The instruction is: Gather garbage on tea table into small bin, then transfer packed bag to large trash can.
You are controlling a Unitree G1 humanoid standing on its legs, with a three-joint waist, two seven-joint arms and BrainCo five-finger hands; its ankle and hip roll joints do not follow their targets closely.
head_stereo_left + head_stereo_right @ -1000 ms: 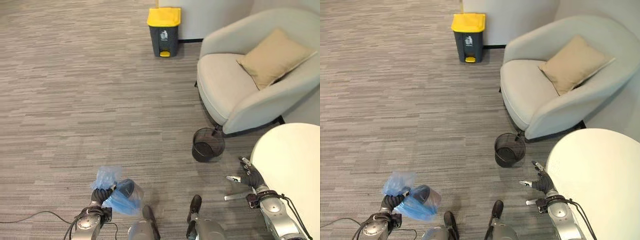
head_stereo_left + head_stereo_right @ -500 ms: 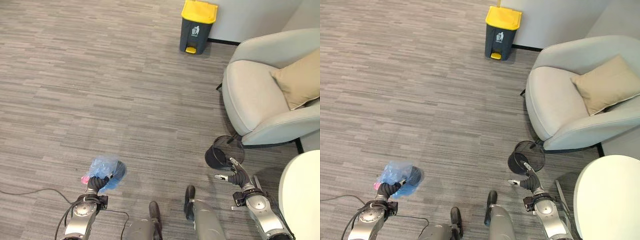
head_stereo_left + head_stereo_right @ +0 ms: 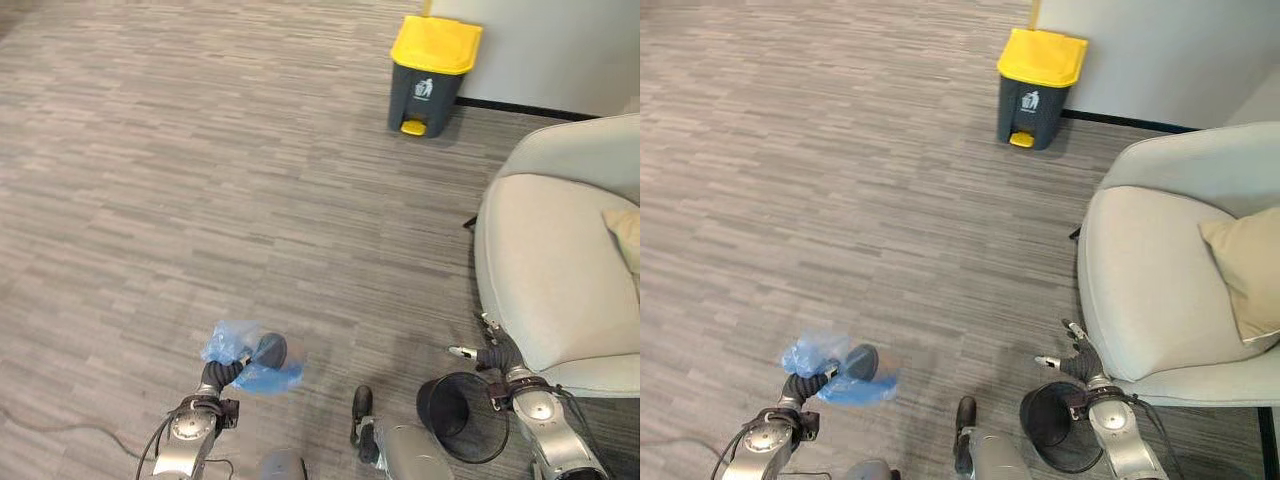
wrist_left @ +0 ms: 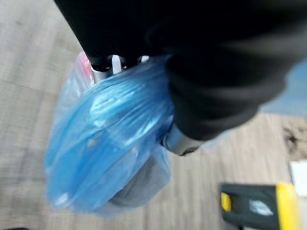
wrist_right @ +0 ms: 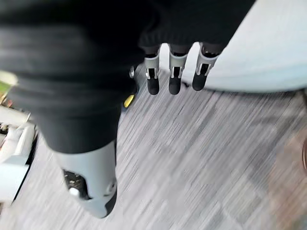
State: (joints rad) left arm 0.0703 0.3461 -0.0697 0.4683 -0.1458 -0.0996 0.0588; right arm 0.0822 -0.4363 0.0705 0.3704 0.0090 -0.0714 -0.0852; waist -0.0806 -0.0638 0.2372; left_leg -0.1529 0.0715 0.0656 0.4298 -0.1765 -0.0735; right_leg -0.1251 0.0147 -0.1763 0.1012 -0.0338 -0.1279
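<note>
The left hand (image 3: 222, 372) is clutching the blue bag (image 3: 250, 358) low over the carpet (image 3: 200, 200), fingers curled round its gathered neck; the bag is lying almost sideways, its full end pointing toward the right hand. The right hand (image 3: 497, 352) is hanging with relaxed, straight fingers beside the armchair (image 3: 560, 270), just above the small black bin (image 3: 452, 410). Since a second ago the view has swung, bringing the yellow-lidded trash can (image 3: 432, 72) closer.

view: camera has swung left and forward since a second ago | yellow-lidded dark grey pedal bin (image 3: 433, 72): now larger and nearer in view | round white table: gone from frame | black mesh wastebasket (image 3: 453, 415): now low in frame beside right hand (image 3: 497, 355) | crumpled blue plastic bag (image 3: 243, 356): hangs flatter from left hand (image 3: 217, 378)
</note>
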